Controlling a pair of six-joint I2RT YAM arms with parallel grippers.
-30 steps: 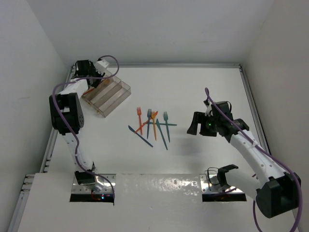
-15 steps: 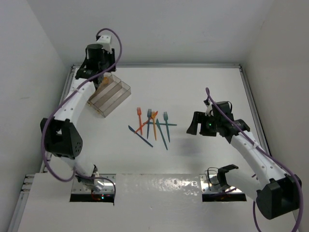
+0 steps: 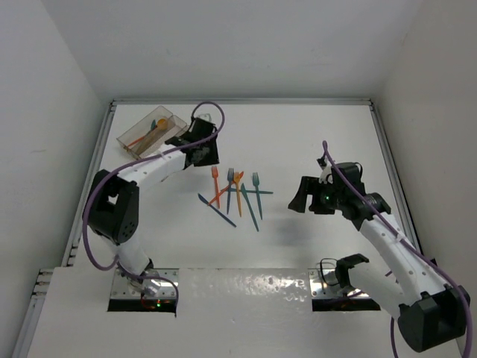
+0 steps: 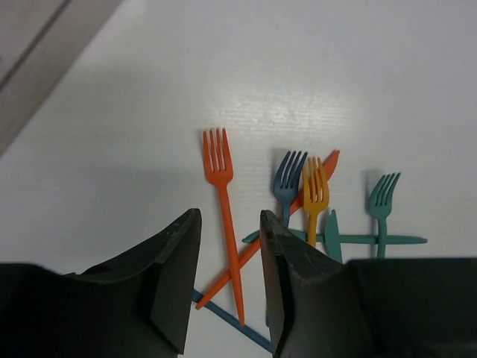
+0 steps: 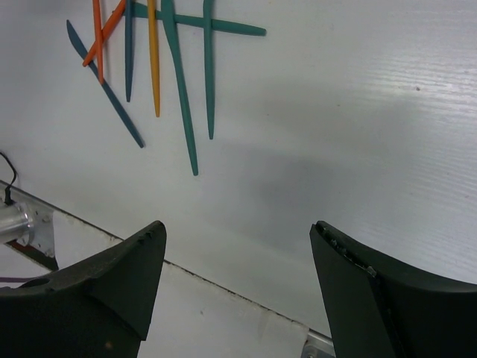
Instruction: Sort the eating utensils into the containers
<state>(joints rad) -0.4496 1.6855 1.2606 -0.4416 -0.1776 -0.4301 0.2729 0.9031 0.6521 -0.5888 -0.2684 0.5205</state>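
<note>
At the lower right of the overhead view, the right arm's black two-finger gripper [image 3: 301,195] hung over bare white table [image 3: 320,134] to the right of the loose cutlery. Its own camera showed the jaws spread wide with nothing between them.

Near the middle of the frame lay the loose thin plastic eating utensils [image 3: 235,194], in a crossed cluster. A dark blue knife [image 3: 217,209] sat lowest and furthest left, slanting. A long teal knife [image 3: 250,208] pointed down beside it. Above them stood four forks, tines toward the top of the frame: an orange fork [image 3: 215,179], a dark blue fork [image 3: 230,180], a yellow-orange fork [image 3: 238,183] and a teal fork [image 3: 256,186]. An orange knife [image 4: 317,173] ran diagonally under the fork handles, and a teal piece [image 3: 262,192] lay crosswise under them; its type could not be made out.

Just up and left of the cluster hovered the left arm's black gripper [image 3: 201,153]. Its wrist camera showed the jaws partly parted, a narrow gap with nothing in it, above the orange fork's handle.

At the upper left sat the clear, smoky plastic divided tray [image 3: 128,142], well apart from the cluster. Orange and teal pieces lay inside, though which compartments they occupied could not be told.
</note>
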